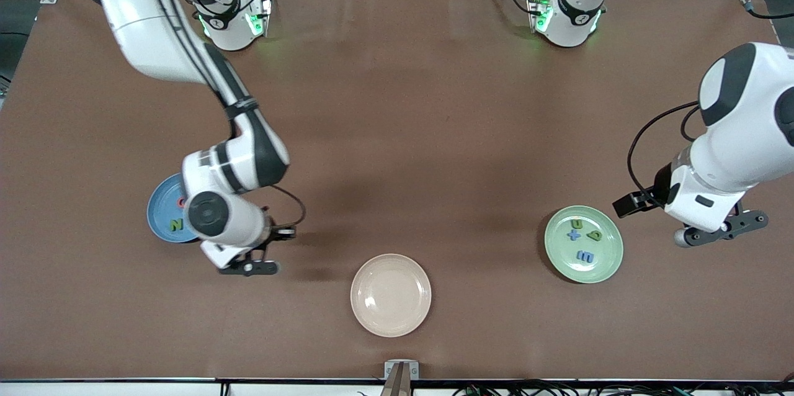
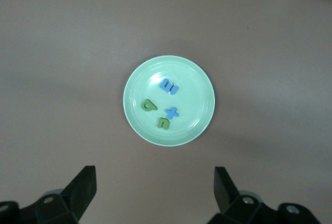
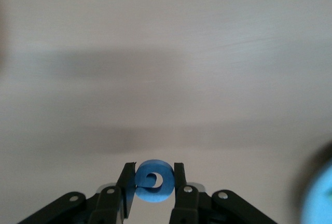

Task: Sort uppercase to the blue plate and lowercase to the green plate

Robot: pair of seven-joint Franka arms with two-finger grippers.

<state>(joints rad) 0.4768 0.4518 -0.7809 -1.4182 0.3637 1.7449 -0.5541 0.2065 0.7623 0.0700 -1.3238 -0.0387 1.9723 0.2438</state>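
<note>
- The right arm's two-finger gripper (image 3: 150,182) is clamped on a small blue foam capital G (image 3: 153,181), the letter pinched upright between the fingers and carried clear of the brown table (image 1: 397,135).
- In the front view that right gripper (image 1: 248,267) hangs over bare table just beside the round sky-blue plate (image 1: 162,210), on the side nearer the camera and toward the beige plate.
- The blue plate sits at the right arm's end of the table; a green foam N (image 1: 177,225) lies on it and a sliver of pink-red letter (image 1: 181,202) shows by the arm's wrist. The rest of the plate is hidden by the arm, so I cannot say what else is there.
- My judgement: this is the carry of an uppercase letter, likely the last one, since no loose letters show on the table. The next move calls for swinging over a bare spot near the blue plate's edge, lowering, and spreading the fingers without disturbing the N.
- The left gripper (image 2: 155,195) waits with its jaws spread wide and nothing between them, hovering beside the round pale mint-green plate (image 2: 137,79) at the left arm's end.
- That green plate holds four lowercase letters: a blue m (image 2: 169,86), a blue x (image 2: 173,112), a green u (image 2: 164,124) and a green q-like letter (image 2: 149,105).
- A round plain beige plate (image 1: 391,295) sits between the two, nearer the camera, holding nothing.
</note>
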